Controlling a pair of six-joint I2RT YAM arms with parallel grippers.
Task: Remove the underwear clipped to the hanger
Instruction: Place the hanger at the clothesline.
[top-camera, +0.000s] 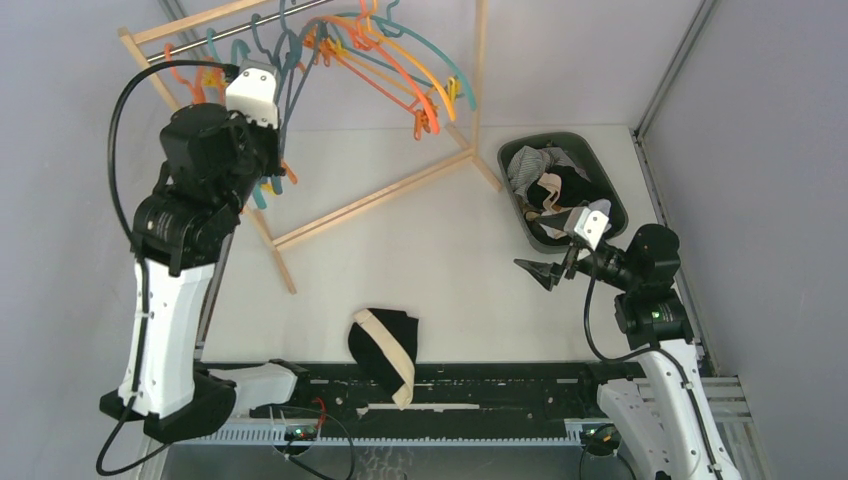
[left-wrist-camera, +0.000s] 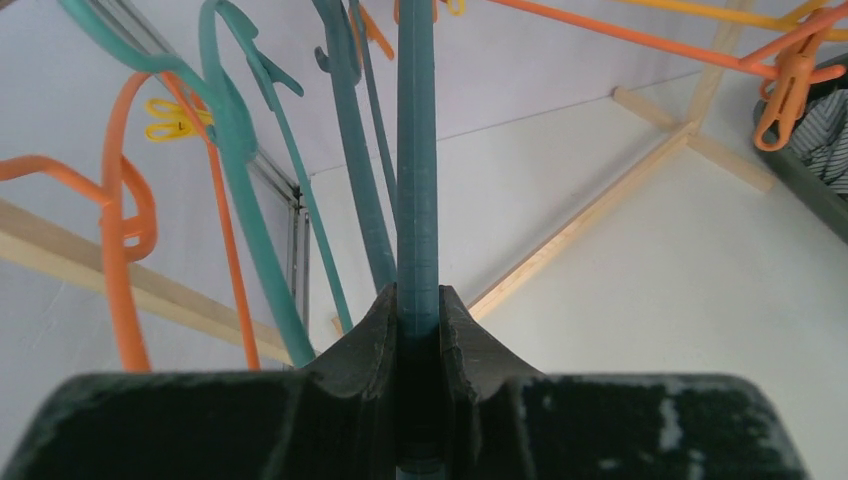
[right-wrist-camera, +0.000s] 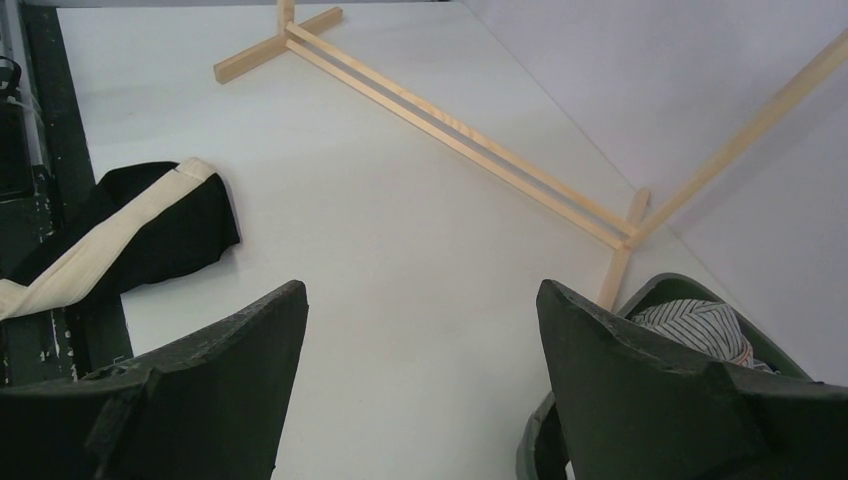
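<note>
My left gripper (left-wrist-camera: 418, 300) is raised at the wooden rack and shut on the bar of a teal hanger (left-wrist-camera: 418, 150); from above the gripper (top-camera: 268, 78) sits among the hangers at the rack's left end. No cloth shows on the hangers in view. A black underwear with a cream waistband (top-camera: 385, 345) lies flat near the table's front edge, also at the left of the right wrist view (right-wrist-camera: 150, 225). My right gripper (top-camera: 545, 255) hovers open at the bin's front edge, with nothing between its fingers.
A dark green bin (top-camera: 590, 150) at the right holds black underwear (top-camera: 565, 185) and a striped cloth (right-wrist-camera: 700, 325). Orange and teal hangers (top-camera: 400, 70) with clips hang on the wooden rack, whose base bars (top-camera: 380, 195) cross the table. A black rail runs along the near edge.
</note>
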